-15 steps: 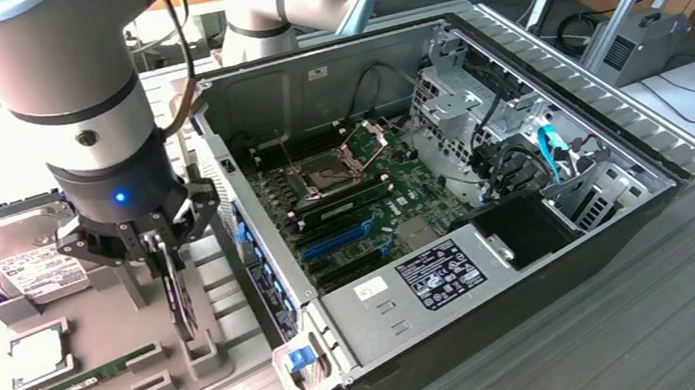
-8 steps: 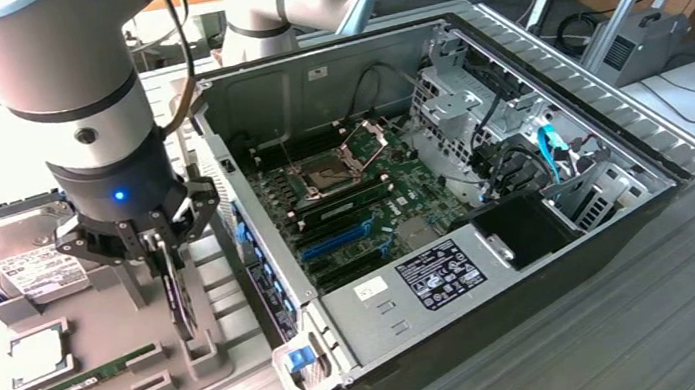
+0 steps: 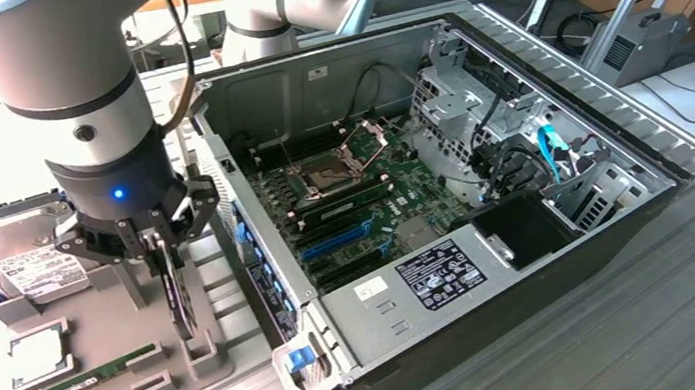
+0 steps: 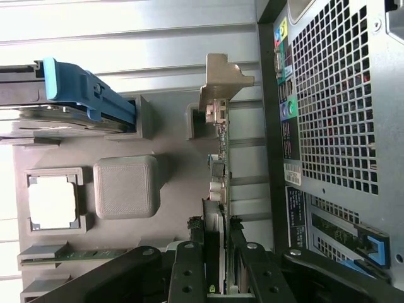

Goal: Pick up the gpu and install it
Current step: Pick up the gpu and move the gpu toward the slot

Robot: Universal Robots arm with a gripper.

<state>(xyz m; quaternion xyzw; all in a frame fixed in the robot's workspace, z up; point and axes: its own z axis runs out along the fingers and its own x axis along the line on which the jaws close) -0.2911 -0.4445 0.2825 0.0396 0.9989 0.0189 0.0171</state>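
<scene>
Gpu (image 4: 218, 170): thin dark card, silver bracket, upright in grey plastic tray (image 3: 97, 339), just beside open black computer case (image 3: 538, 306).
Gripper (image 3: 167, 254): black, narrow, clamped on the gpu.

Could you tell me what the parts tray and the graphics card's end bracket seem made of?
The parts tray looks like matte grey plastic, moulded or printed, given its fine surface texture. On the graphics card, the end bracket seems thin bent sheet metal with a satin sheen.
</scene>
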